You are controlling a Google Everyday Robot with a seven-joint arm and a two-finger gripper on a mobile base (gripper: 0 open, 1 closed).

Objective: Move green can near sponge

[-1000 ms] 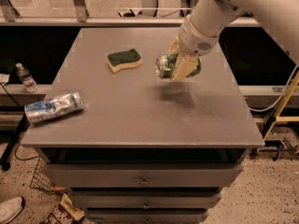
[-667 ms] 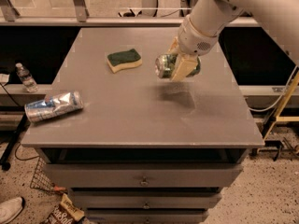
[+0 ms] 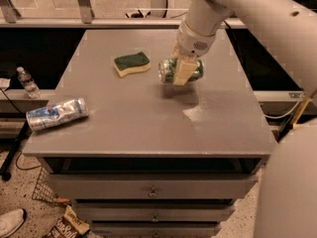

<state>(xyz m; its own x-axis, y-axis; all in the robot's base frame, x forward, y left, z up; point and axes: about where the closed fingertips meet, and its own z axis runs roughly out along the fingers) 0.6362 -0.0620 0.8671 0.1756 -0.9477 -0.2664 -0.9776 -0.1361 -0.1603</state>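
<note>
end effector [image 3: 181, 69]: clamped on the green can [image 3: 167, 70], held above the table [image 3: 148, 133]
sponge [image 3: 132, 63]: flat on table, near the can

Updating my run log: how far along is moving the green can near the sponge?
Done: the gripper has the shiny green and silver drink can clamped sideways, apparently off the grey table, judging by its shadow. In hand: carrying; the can hangs picture-right of the wavy-edged green-topped sponge, a gap between. Left: close that gap, set down, release.

Overhead light: soft shadow on table [image 3: 124, 128] beneath gripper [image 3: 181, 73] clasping green can [image 3: 168, 69].
</note>
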